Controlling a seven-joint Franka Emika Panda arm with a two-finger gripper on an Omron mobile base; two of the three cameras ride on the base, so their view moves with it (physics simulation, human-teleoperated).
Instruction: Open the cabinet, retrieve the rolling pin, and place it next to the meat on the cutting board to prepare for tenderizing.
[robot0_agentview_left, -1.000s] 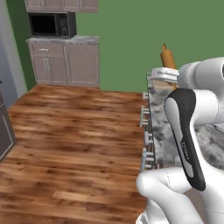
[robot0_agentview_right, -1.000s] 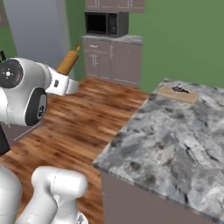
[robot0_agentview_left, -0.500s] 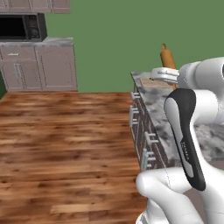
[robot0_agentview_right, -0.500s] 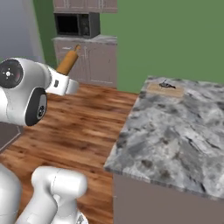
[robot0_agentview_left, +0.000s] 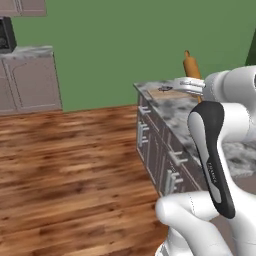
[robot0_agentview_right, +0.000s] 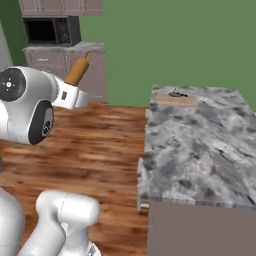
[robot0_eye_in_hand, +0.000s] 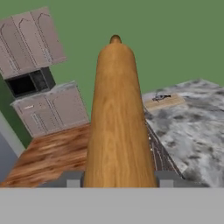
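Grey-marbled island counter (robot0_agentview_right: 200, 150) stands on a wood-plank floor (robot0_agentview_right: 100, 145). The cutting board (robot0_agentview_right: 175, 99) lies flat at the counter's far end, close to the far edge. The meat (robot0_agentview_right: 176, 93) rests on top of the board, a small dark lump; finer detail cannot be told

Rolling pin (robot0_eye_in_hand: 117, 122): light orange-brown wooden cylinder, knobbed end uppermost, tilted, clamped at its lower part in the gripper (robot0_eye_in_hand: 117, 178), well off the counter.
Cutting board (robot0_agentview_right: 174, 99): flat tan wood, at the stone island's far edge.
Meat (robot0_agentview_right: 176, 93): small dark lump, lay on the board.
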